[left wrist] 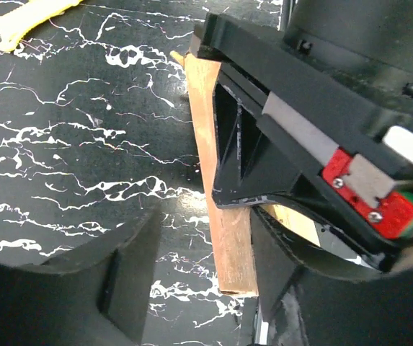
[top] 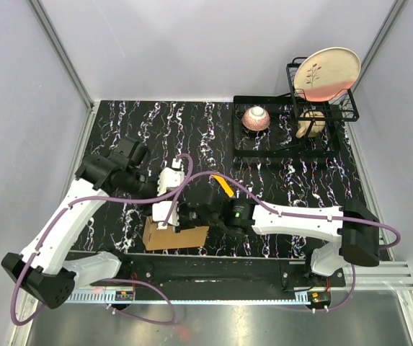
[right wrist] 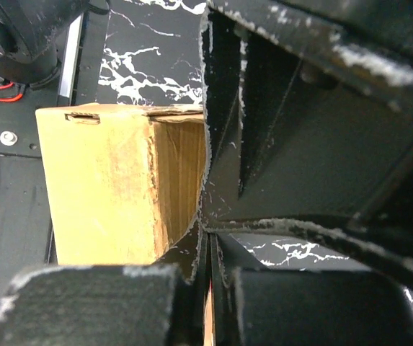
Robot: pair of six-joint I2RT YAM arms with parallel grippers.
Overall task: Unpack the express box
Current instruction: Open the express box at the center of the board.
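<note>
**Top view.** Logged box [top: 164,236] on worktop [top: 156,122], close to front edge and left of centre, long axis set left to right. Logged left pincer [top: 169,222] set down over box from far side, about mid-length. Logged right pincer [top: 189,222] set in from right, at box's right-hand part. Judged neither arm nearer, both being at box itself. Logged yellow knife [top: 224,185] behind right wrist, apart from box.

**Left wrist view.** Found left pincer [left wrist: 202,303] spread wide, fingers [left wrist: 120,288] standing either side of a narrow cardboard edge of box [left wrist: 224,238]. Noted bare worktop between cardboard and one finger; could not tell contact on other side. Noted black body of right pincer lying across upper stretch of that edge.

**Right wrist view.** Found right pincer [right wrist: 207,306] pressed together on a thin cardboard sliver, taken for edge of flap [right wrist: 207,324]. Noted box [right wrist: 105,187] just beyond fingertips and to their left.

**Judgement.** Held coming move to turn on box lying between spread left fingers: probably a closing across its short width to steady it, with flap drawn away by right pincer.
</note>
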